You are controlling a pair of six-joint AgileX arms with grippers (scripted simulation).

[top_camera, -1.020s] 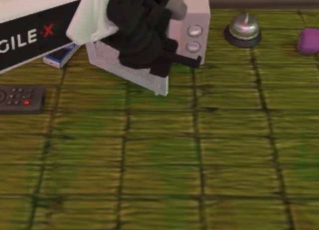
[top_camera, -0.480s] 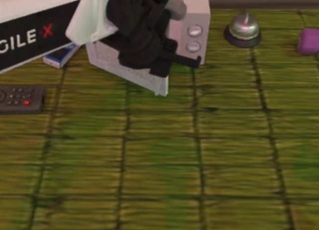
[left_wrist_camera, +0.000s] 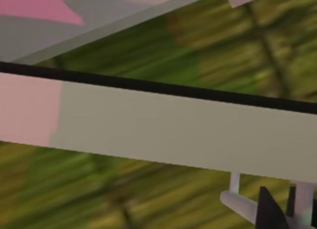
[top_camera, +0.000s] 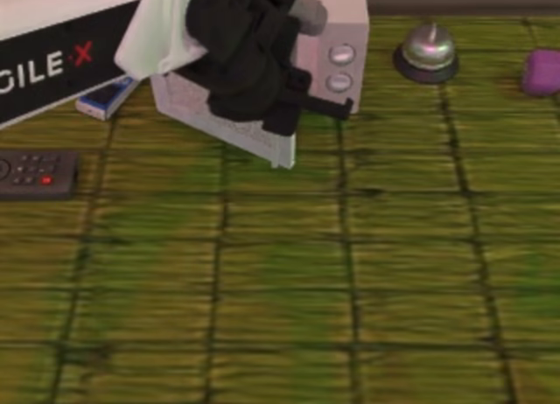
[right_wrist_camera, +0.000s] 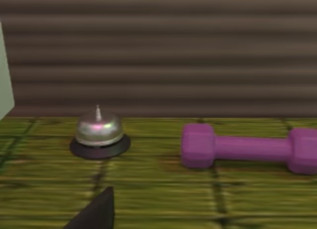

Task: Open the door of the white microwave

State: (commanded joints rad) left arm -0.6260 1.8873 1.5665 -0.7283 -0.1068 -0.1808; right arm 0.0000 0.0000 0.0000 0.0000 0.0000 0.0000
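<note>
The left gripper (top_camera: pixel 293 115) is sitting at the free edge of the door (top_camera: pixel 223 124), right in front of the white microwave (top_camera: pixel 337 24), with one black finger (top_camera: pixel 328 107) sticking out sideways toward the two knobs (top_camera: pixel 341 67); whether the claw is clenched on the door or released cannot be told, since the black wrist is covering it from above. The door is standing swung partly out from the microwave's front, its hinge side at the left and its far corner pointing out over the green mat (top_camera: pixel 350 273). In the left wrist view the door's pale edge (left_wrist_camera: pixel 188 135) with its dark strip is crossing close in front of the camera, and a light handle bar (left_wrist_camera: pixel 242 206) is showing beside a dark fingertip (left_wrist_camera: pixel 270 211). The microwave is resting at the back of the table, left of centre. To its right a silver bell (top_camera: pixel 427 50) is sitting, and farther right a purple dumbbell (top_camera: pixel 541 72). At the left a dark remote (top_camera: pixel 35 172) is lying, with a small blue and white box (top_camera: pixel 105 98) behind it. The right arm is parked out of the top view; its wrist camera is showing only a dark tip (right_wrist_camera: pixel 96 214) of it, facing the bell (right_wrist_camera: pixel 99 132) and dumbbell (right_wrist_camera: pixel 250 148).
</note>
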